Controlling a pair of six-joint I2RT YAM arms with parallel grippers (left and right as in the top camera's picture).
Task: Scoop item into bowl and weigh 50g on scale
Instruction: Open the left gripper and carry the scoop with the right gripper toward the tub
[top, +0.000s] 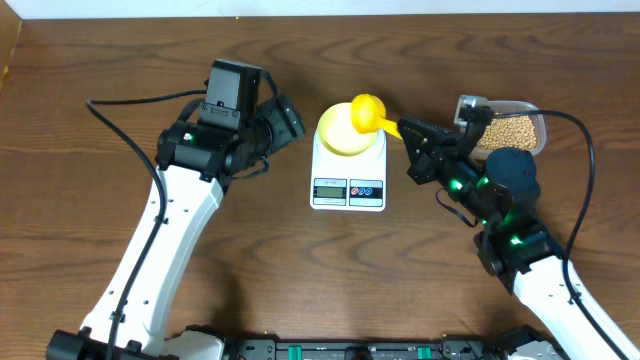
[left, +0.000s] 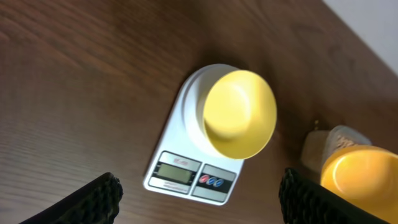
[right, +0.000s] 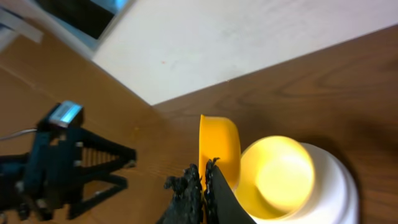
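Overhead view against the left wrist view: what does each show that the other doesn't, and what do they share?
Only overhead: the right fingers shut on the yellow scoop by its handle, its head over the bowl, and the beans lying in the clear tub. Only left wrist: the left fingers wide apart with nothing between them, and the bowl's inside unobstructed, with no beans visible in it. Both: the scoop, and the bowl sitting on the white scale, with its display and buttons in view.
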